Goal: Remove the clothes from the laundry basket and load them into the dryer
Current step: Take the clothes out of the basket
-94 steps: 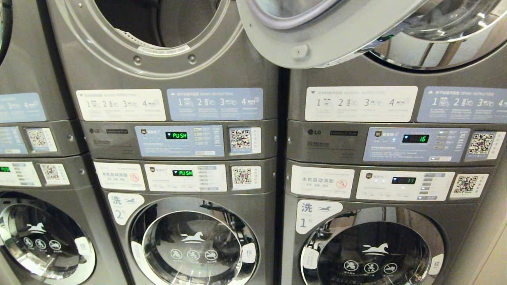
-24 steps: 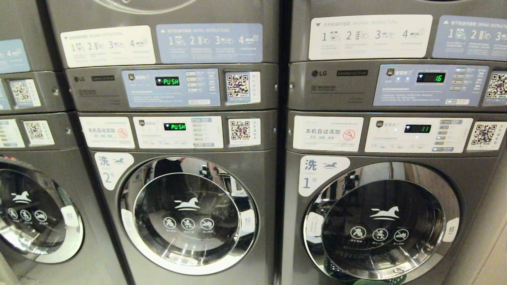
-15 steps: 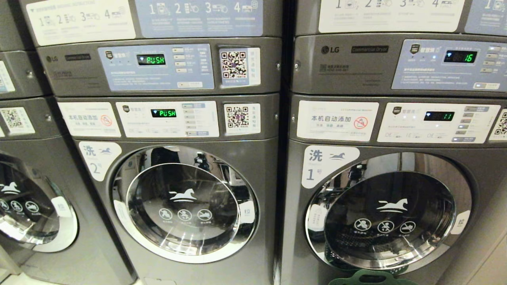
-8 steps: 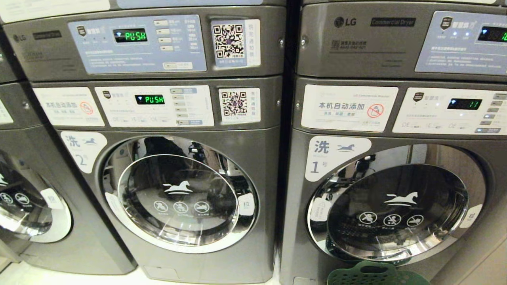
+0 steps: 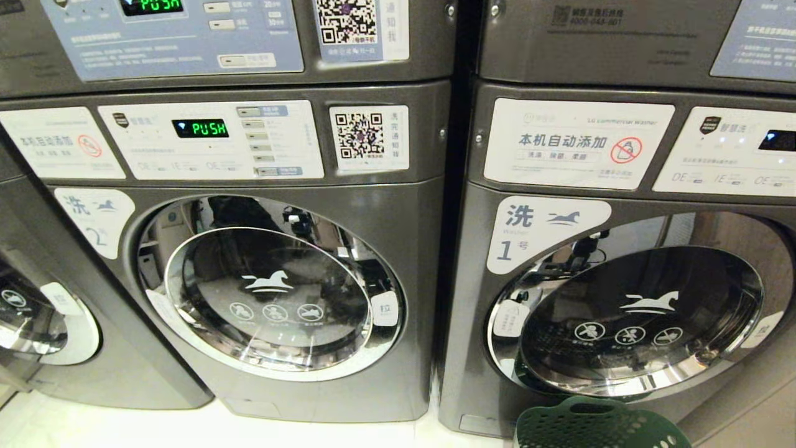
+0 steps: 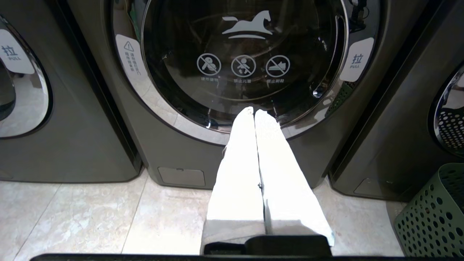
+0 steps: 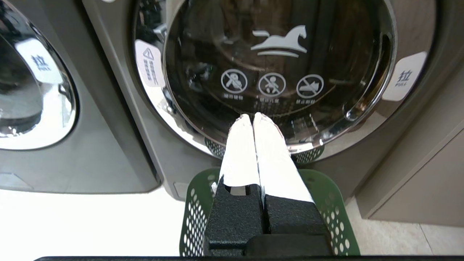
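While both grippers, left (image 6: 253, 112) and right (image 7: 252, 116), hang pressed shut and empty, lower the right into the basket (image 5: 597, 426) on the floor below washer 1 (image 5: 628, 323), opening first.

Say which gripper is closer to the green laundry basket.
Right. The right gripper hangs directly over the green laundry basket; the left gripper faces the neighbouring washer door, with the basket off to its side.

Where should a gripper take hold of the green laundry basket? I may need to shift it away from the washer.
Best guess: the cut-out handle at the rim of the green laundry basket, approached from above. It is an open slot in the rim facing up beside the washer door, while the perforated walls curve and offer no edge.
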